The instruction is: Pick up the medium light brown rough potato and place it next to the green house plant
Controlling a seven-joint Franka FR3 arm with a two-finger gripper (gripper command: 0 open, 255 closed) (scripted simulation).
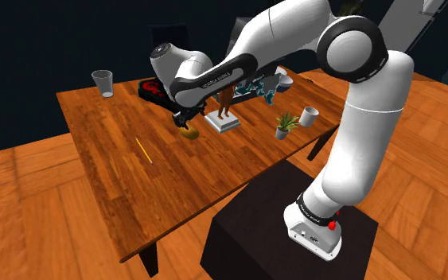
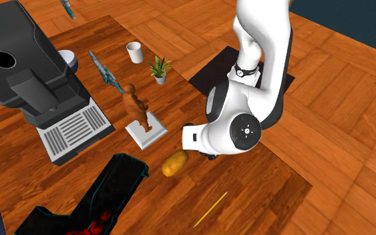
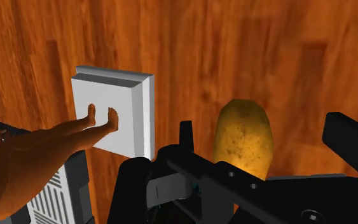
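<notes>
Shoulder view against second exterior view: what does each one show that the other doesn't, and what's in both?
The shoulder view adds the clear glass at the table's far corner. The second exterior view adds the dark grey machine with its grille tray. Both share the potato, brown figurine on its white base, green house plant, white cup and yellow stick.

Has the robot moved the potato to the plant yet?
Not yet, nothing is finished. The open gripper sits above the potato, not touching it; the potato lies on the table. Left: grab it, lift it, set it beside the plant.
</notes>
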